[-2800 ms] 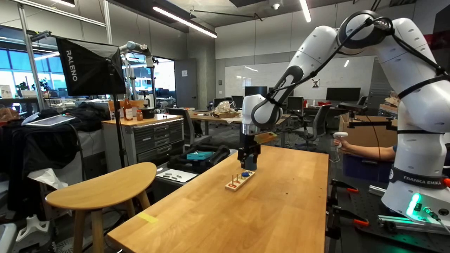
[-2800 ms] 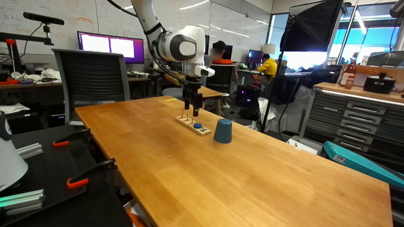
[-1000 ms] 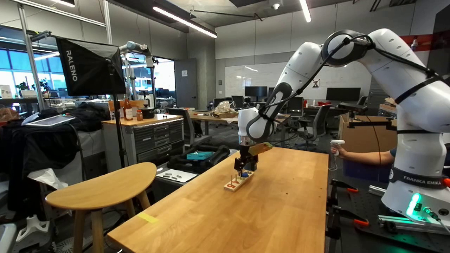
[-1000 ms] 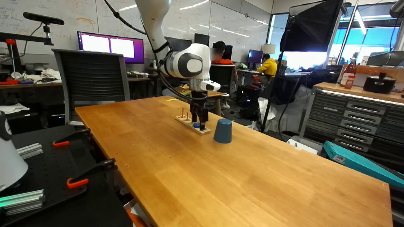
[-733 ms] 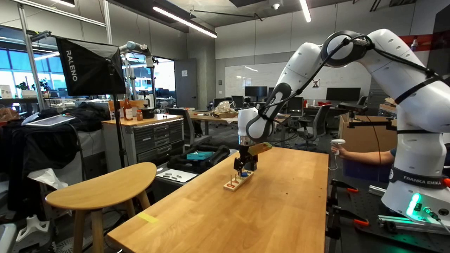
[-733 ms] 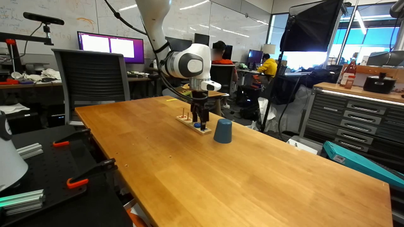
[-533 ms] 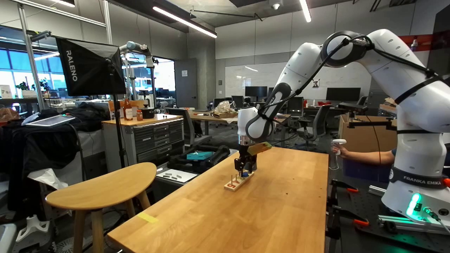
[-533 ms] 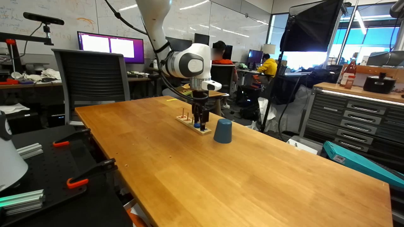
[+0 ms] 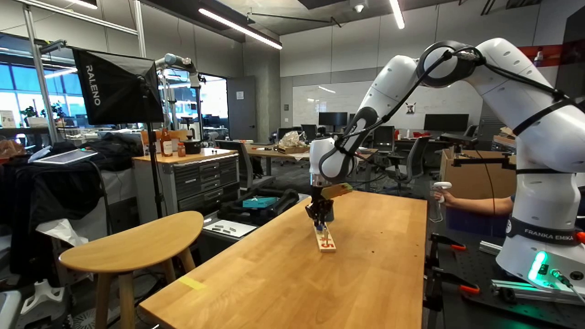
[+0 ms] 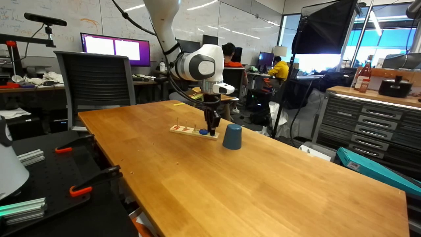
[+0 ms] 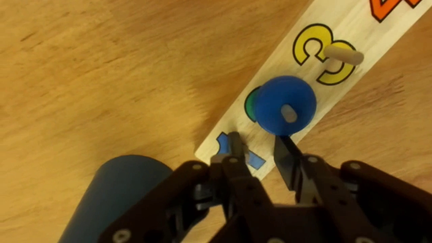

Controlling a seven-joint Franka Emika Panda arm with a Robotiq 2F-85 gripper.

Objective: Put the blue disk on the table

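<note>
One blue disk (image 11: 285,99) sits threaded on a peg (image 11: 289,113) of a numbered wooden board (image 10: 190,131), just outside the jaws of the gripper (image 11: 258,141), which stand apart over the board's blue-marked end (image 11: 257,161). One fingertip (image 11: 285,153) meets the disk's edge in the wrist view, though whether they touch cannot be told. One yellow numeral 3 (image 11: 317,35) is printed next to the disk. Three other pegs (image 10: 178,121) stand upright in an exterior view, with one blue-gray cup (image 10: 232,136) just beside the board on the honey-colored table (image 10: 230,184).
</note>
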